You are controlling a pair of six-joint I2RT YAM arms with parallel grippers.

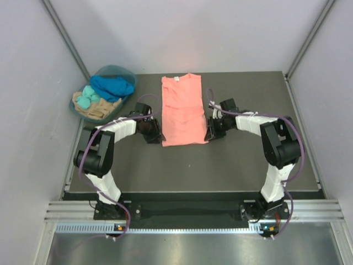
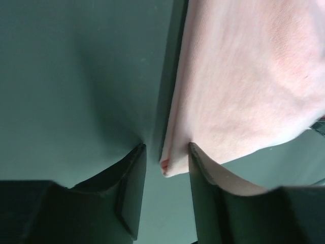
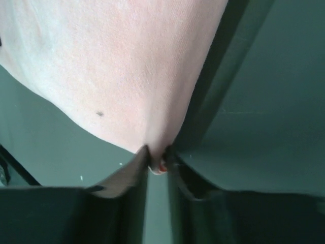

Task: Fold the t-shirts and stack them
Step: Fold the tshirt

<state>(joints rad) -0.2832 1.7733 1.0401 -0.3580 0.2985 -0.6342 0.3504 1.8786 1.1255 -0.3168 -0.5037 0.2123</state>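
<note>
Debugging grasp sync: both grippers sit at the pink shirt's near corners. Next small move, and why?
Probably close the left gripper on its corner. Its jaws stand apart with the salmon-pink t-shirt corner between them, while the right gripper looks pinched on the other near corner. Both likely need a grip before lifting the hem.

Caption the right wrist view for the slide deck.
Right gripper pinches a corner of the salmon-pink t-shirt, dark table behind.

Robotics lab work cell: 2 robot arms, the left arm (image 1: 98, 152) and right arm (image 1: 280, 144), are bolted to an aluminium rail (image 1: 193, 212) at a dark table (image 1: 231, 165), enclosed by plain white wall panels (image 1: 193, 33). A salmon-pink t-shirt (image 1: 183, 110) and teal basket (image 1: 130, 74) of clothes lie on it.
</note>
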